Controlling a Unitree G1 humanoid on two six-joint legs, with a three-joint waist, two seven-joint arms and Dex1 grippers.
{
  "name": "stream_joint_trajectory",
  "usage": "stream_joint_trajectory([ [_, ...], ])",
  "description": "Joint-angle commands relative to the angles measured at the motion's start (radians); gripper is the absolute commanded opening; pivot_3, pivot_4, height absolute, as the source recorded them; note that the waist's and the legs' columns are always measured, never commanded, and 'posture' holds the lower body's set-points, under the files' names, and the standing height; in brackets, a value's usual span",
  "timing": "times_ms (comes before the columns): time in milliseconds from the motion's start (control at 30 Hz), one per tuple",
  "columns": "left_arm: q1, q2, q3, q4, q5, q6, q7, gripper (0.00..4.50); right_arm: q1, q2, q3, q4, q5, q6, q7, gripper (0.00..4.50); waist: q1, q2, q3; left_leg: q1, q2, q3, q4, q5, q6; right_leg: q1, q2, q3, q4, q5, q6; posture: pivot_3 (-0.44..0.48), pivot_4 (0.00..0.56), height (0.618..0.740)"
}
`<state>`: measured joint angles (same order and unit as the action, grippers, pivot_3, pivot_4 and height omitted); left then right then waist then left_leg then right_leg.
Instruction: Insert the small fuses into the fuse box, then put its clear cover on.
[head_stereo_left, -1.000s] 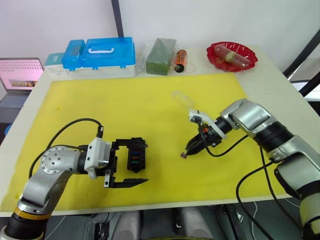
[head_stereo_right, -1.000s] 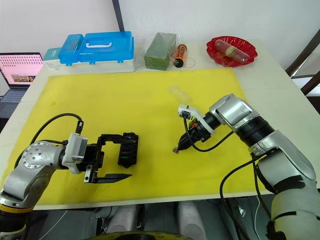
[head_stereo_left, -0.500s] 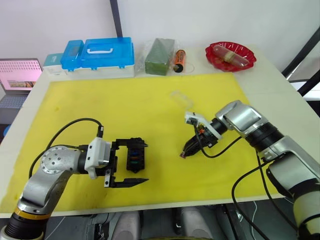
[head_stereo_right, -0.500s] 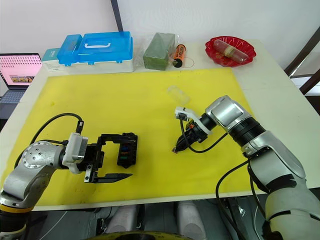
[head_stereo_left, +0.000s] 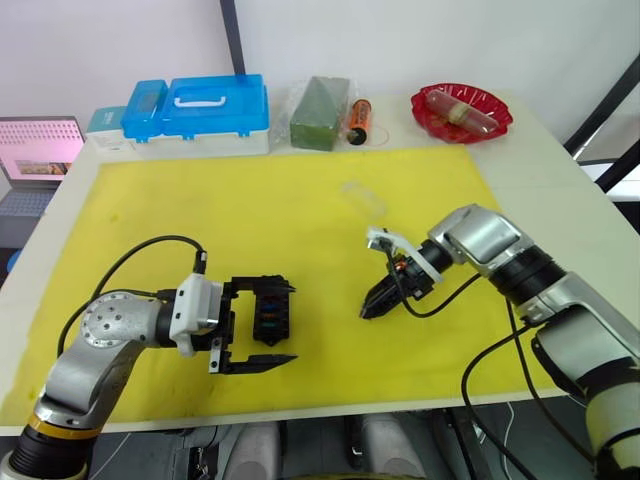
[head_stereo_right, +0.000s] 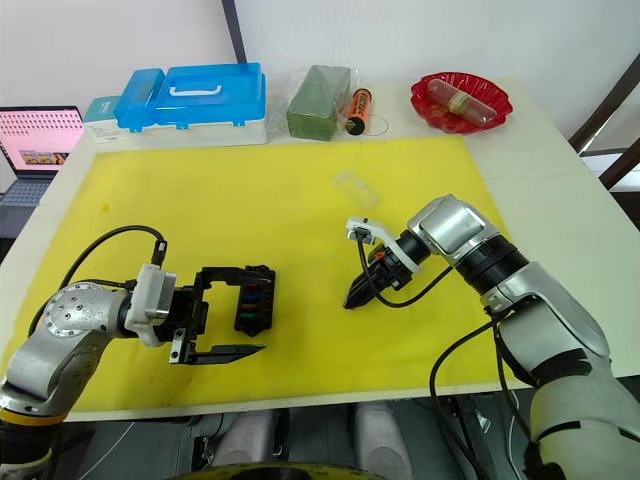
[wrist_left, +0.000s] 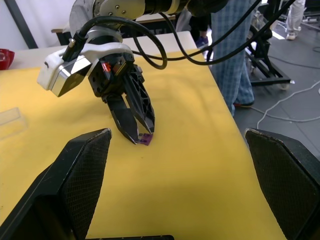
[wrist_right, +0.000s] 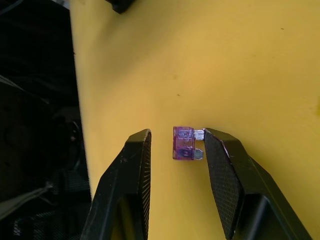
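The black fuse box (head_stereo_left: 270, 316) lies on the yellow mat (head_stereo_left: 250, 210) with coloured fuses in its slots. My left gripper (head_stereo_left: 293, 325) is open, one finger on each side of the box, with a gap at the near finger. A purple fuse (wrist_right: 183, 143) lies flat on the mat. My right gripper (wrist_right: 177, 135) is open with its tips down around that fuse; one finger touches the fuse's metal blades. In the left wrist view, the right gripper (wrist_left: 140, 137) stands over the purple fuse (wrist_left: 145, 140). The clear cover (head_stereo_left: 362, 196) lies on the mat beyond the right gripper.
Along the table's far edge stand a blue-lidded case (head_stereo_left: 205, 105), a wrapped green block (head_stereo_left: 322, 100), an orange cylinder (head_stereo_left: 360, 118) and a red dish (head_stereo_left: 462, 110). A laptop (head_stereo_left: 40, 145) is at the far left. A person's legs (wrist_left: 235, 50) are beside the table.
My right gripper has moved slightly across the mat, so its tips now straddle the purple fuse. The left gripper and fuse box have not moved.
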<state>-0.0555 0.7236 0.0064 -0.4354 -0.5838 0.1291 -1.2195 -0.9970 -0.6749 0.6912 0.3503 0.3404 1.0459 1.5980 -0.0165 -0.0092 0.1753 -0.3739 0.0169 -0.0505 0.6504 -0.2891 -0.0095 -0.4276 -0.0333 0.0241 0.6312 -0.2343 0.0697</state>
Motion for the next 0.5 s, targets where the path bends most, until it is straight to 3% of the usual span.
stream_joint_trajectory([
  [33, -0.015, 0.008, 0.005, -0.025, -0.004, -0.001, -0.002, 4.50, -0.020, 0.002, 0.007, 0.002, 0.030, 0.001, 0.016, 1.69, 0.000, 0.000, 0.000, 0.000, 0.000, 0.000, 0.000, 0.000, 0.000, 0.000, 0.000, 0.000, 0.000, 0.000, 0.000, 0.000, 0.150, 0.740],
  [500, -0.009, 0.007, 0.004, -0.027, 0.000, -0.007, -0.001, 4.50, -0.053, -0.072, 0.104, -0.026, 0.127, -0.070, 0.016, 1.69, 0.001, 0.000, 0.000, 0.000, 0.000, 0.000, 0.000, 0.000, 0.000, 0.000, 0.000, 0.000, 0.000, 0.000, 0.000, 0.000, 0.150, 0.740],
])
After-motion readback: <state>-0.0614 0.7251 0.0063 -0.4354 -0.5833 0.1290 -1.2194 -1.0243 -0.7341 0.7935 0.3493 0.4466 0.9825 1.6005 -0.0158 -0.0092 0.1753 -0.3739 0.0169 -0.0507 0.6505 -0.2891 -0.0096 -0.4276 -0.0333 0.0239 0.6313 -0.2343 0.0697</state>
